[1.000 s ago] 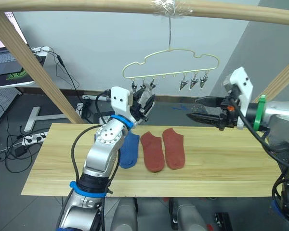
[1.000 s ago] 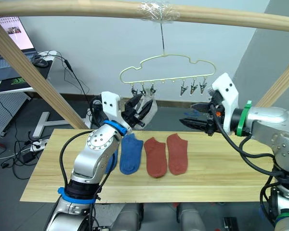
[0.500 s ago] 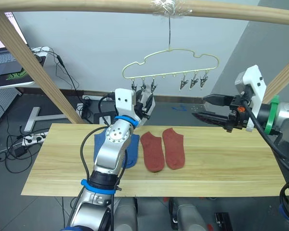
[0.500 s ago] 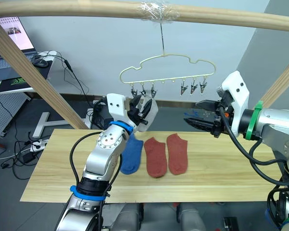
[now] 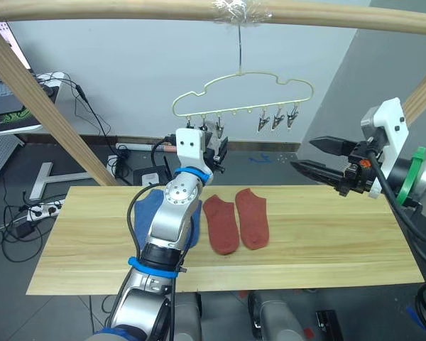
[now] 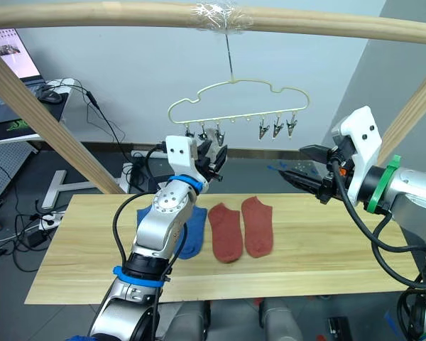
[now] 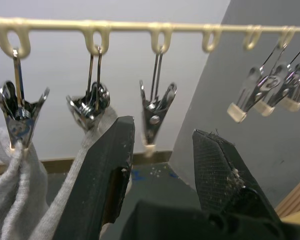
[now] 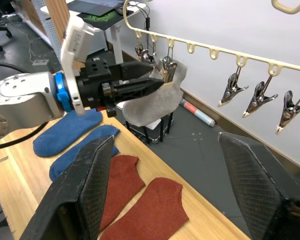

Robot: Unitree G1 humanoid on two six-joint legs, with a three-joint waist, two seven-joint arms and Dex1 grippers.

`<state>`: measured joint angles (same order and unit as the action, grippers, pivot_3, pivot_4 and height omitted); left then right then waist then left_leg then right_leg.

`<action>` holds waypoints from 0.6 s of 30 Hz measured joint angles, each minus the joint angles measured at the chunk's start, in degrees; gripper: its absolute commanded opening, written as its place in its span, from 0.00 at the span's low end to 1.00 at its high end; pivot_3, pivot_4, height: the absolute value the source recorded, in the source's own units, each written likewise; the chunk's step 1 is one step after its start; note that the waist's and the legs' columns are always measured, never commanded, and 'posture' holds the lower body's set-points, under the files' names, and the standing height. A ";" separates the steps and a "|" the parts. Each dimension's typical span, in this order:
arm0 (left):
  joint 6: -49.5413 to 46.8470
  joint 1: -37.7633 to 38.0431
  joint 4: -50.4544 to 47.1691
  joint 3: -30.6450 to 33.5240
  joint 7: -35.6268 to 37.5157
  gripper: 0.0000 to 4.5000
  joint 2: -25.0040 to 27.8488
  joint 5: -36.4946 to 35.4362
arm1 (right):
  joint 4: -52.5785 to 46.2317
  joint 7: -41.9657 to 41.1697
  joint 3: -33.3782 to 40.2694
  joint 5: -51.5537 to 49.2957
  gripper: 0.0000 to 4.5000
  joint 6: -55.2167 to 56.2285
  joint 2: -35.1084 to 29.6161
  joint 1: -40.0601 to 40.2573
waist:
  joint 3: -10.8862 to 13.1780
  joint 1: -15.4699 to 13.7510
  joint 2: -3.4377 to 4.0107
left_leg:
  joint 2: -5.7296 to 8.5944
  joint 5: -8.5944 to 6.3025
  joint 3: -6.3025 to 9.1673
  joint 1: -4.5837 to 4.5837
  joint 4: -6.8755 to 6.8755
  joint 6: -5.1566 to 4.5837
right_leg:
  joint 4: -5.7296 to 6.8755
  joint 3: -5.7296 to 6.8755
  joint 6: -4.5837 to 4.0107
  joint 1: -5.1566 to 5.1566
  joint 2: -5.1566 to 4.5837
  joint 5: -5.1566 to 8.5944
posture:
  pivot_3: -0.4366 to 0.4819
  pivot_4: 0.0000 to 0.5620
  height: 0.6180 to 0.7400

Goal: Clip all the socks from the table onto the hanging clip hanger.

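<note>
Counter (image 5: 326, 241): right half bare, open to approach. Left-centre taken by blue socks (image 8: 65, 131) and rust-red socks (image 5: 236, 220). Clip hanger (image 5: 241, 106): three right clips (image 5: 275, 119) free; left clips crowded by grey sock (image 8: 155, 102) and left gripper (image 7: 160, 145), fingers apart.

No text, label, brand, number or sign can be read anywhere — not on the clip hanger (image 5: 241, 96), the socks (image 5: 236, 220), the table (image 5: 326, 234) or either arm. The laptop screen (image 6: 11, 60) past the table's far left corner shows content too small to make out.
</note>
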<state>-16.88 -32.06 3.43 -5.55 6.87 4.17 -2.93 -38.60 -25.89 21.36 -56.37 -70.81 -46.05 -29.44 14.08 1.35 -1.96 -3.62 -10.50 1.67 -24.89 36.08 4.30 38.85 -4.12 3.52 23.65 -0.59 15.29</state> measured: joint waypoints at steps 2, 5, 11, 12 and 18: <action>0.15 -1.16 1.50 0.04 -0.55 0.48 -0.20 0.48 | -0.06 0.81 0.13 -1.25 0.77 0.00 -0.23 0.39 | 0.00 0.18 -0.01 | 0.00 0.00 0.00 0.00 0.00 0.00 | 0.00 0.00 0.00 0.00 0.00 0.00 | 0.40 0.36 1.00; 1.08 -2.94 3.07 0.33 -1.69 0.48 -0.89 1.20 | -0.19 2.33 0.16 -2.89 0.77 -0.01 -0.32 0.87 | 0.00 0.41 0.00 | 0.00 0.00 -0.01 0.00 0.00 0.00 | 0.00 -0.02 0.01 0.00 0.00 0.00 | 0.39 0.37 1.00; 2.80 -4.69 6.88 0.98 -3.57 0.48 -1.68 2.09 | -0.73 5.15 0.57 -5.90 0.77 0.00 -1.30 1.70 | 0.01 0.58 -0.01 | 0.00 0.00 -0.01 0.00 -0.01 -0.01 | -0.01 -0.02 0.01 0.00 0.01 0.01 | 0.37 0.38 1.00; 3.28 -4.92 7.54 1.19 -3.97 0.48 -1.79 2.36 | -0.76 5.71 0.61 -6.49 0.77 0.00 -1.54 1.95 | 0.01 0.61 -0.01 | 0.00 0.00 -0.01 0.00 -0.01 -0.01 | -0.01 -0.02 0.02 0.00 0.01 0.01 | 0.37 0.38 1.00; 4.34 -6.78 9.45 2.03 -5.12 0.48 -1.83 2.99 | -1.22 8.48 1.16 -9.55 0.77 0.19 -2.58 3.39 | 0.02 0.62 -0.02 | 0.00 0.00 -0.01 0.00 -0.01 -0.01 | -0.03 -0.02 0.02 0.00 0.01 0.01 | 0.37 0.39 1.00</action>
<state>-12.54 -38.84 12.88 -3.52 1.75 2.34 0.06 -39.82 -17.41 22.52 -65.92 -70.62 -48.63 -26.05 14.10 1.98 -1.98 -3.62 -10.50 1.66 -24.89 36.07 4.29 38.82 -4.14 3.54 23.65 -0.58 15.30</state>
